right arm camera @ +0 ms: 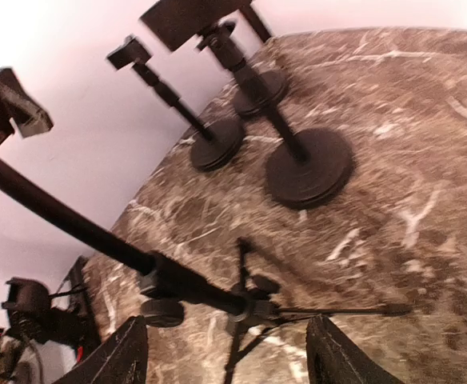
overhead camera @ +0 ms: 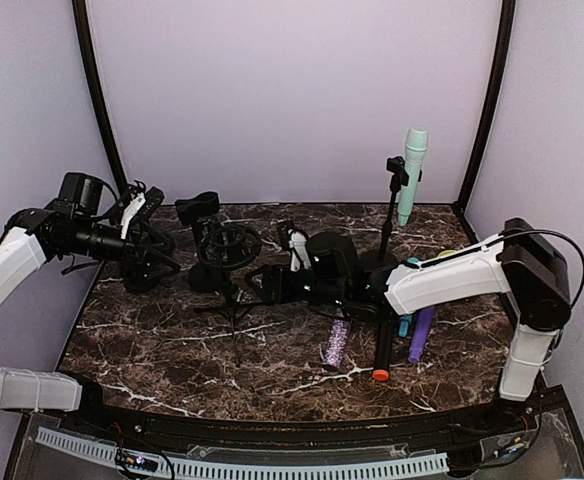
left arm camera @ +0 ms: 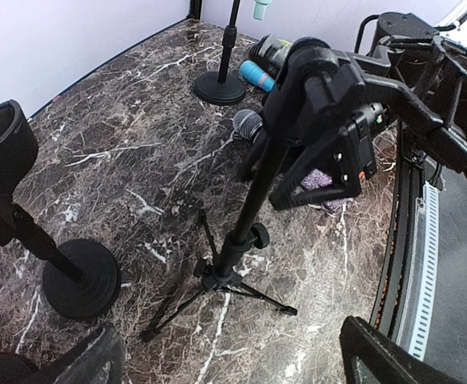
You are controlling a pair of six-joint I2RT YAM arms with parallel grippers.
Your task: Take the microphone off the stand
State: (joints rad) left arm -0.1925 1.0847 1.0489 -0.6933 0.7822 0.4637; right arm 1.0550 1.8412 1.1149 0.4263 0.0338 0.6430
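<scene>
A mint-green microphone [overhead camera: 413, 172] sits upright in the clip of a thin black stand [overhead camera: 386, 225] at the back right; its lower end shows in the left wrist view [left arm camera: 262, 8]. My right gripper [overhead camera: 272, 283] is open and empty at mid-table, next to a black tripod stand [overhead camera: 234, 305]. In the right wrist view the tripod [right arm camera: 249, 308] stands just ahead of my open right gripper [right arm camera: 229, 360]. My left gripper [overhead camera: 154, 262] is open and empty at the back left. In the left wrist view the left gripper [left arm camera: 225, 360] faces the same tripod [left arm camera: 221, 272].
Round-base stands [overhead camera: 198, 210] and a shock mount [overhead camera: 227, 245] crowd the back left. Loose microphones lie front right: purple glitter [overhead camera: 336, 343], black with orange tip [overhead camera: 382, 350], purple [overhead camera: 420, 335], blue [overhead camera: 404, 325]. A round stand base [left arm camera: 77, 276] is near my left fingers.
</scene>
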